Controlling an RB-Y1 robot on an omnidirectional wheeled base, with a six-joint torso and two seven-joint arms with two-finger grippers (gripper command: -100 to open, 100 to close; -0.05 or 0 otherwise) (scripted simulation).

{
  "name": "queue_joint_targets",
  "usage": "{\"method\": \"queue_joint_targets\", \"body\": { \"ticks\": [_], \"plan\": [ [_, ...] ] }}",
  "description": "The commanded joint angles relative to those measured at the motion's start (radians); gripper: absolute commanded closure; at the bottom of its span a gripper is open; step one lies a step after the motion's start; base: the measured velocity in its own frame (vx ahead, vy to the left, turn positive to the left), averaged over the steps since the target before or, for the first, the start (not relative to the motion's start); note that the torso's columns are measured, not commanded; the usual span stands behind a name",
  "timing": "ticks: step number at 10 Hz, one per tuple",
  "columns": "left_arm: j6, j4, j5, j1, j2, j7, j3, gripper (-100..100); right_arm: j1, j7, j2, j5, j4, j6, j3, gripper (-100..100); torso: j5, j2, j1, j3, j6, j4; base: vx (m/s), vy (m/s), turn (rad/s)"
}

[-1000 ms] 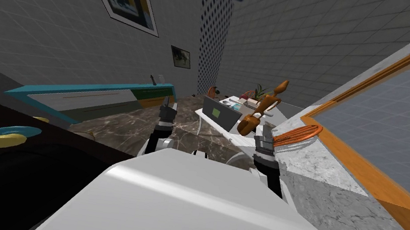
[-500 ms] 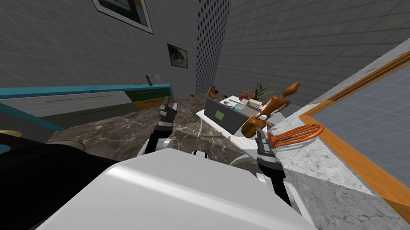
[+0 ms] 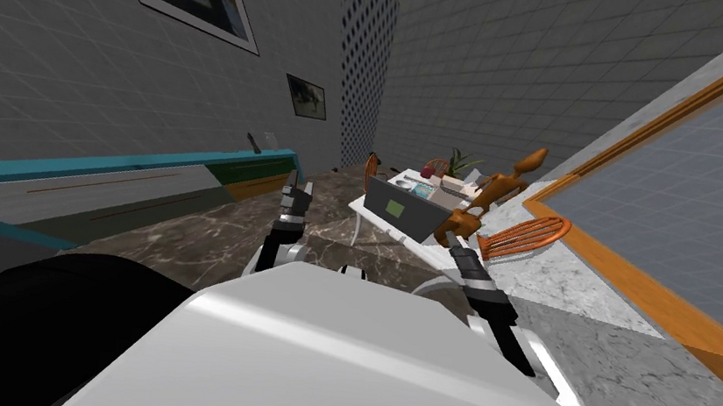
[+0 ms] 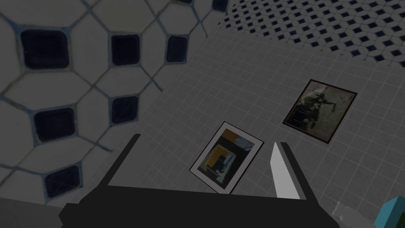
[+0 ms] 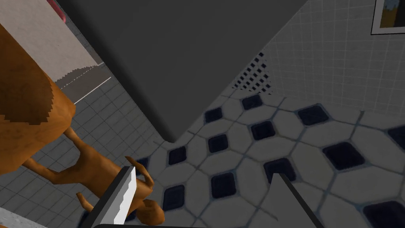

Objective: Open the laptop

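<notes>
Your head cam is looking down and forward across the floor to the table (image 3: 359,205) with the laptop (image 3: 403,206), some way off. Left wrist cam faces up the wall and shares the large framed picture (image 4: 226,158) and the small framed picture (image 4: 319,111) with head. Right wrist cam sits close under the orange figurine (image 5: 27,103), also in head.

You have a dark grey laptop (image 3: 400,208) with a green square on its lid; the figure (image 3: 495,184) beside it is orange-brown; the floor (image 3: 196,233) is brown, veined marble.
</notes>
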Motion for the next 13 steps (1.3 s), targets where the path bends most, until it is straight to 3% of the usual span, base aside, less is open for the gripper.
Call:
{"method": "queue_joint_targets", "body": {
  "ticks": [1,6,9,13],
  "plan": [
    [0.000,0.000,0.000,0.000,0.000,0.000,0.000,0,0.012,0.023,-0.056,0.038,0.025,0.012,-0.022,-100,-0.001,0.001,-0.001,0.001,0.001,0.000,0.043,0.121,-0.055],
    [0.000,0.000,0.000,0.000,0.000,0.000,0.000,0,0.053,0.104,-0.210,0.164,0.119,0.053,-0.089,-100,0.000,0.001,0.000,0.000,0.001,0.000,0.083,0.179,-0.101],
    [0.000,0.000,0.000,0.000,0.000,0.000,0.000,0,0.062,0.124,-0.273,0.193,0.145,0.063,-0.105,-100,-0.001,0.002,-0.003,0.001,0.001,0.001,0.050,0.154,-0.059],
    [0.000,0.000,0.000,0.000,0.000,0.000,0.000,0,0.088,0.181,-0.393,0.271,0.230,0.093,-0.147,-100,0.001,0.000,0.002,0.000,0.000,0.000,0.064,0.178,-0.072]
  ]
}}
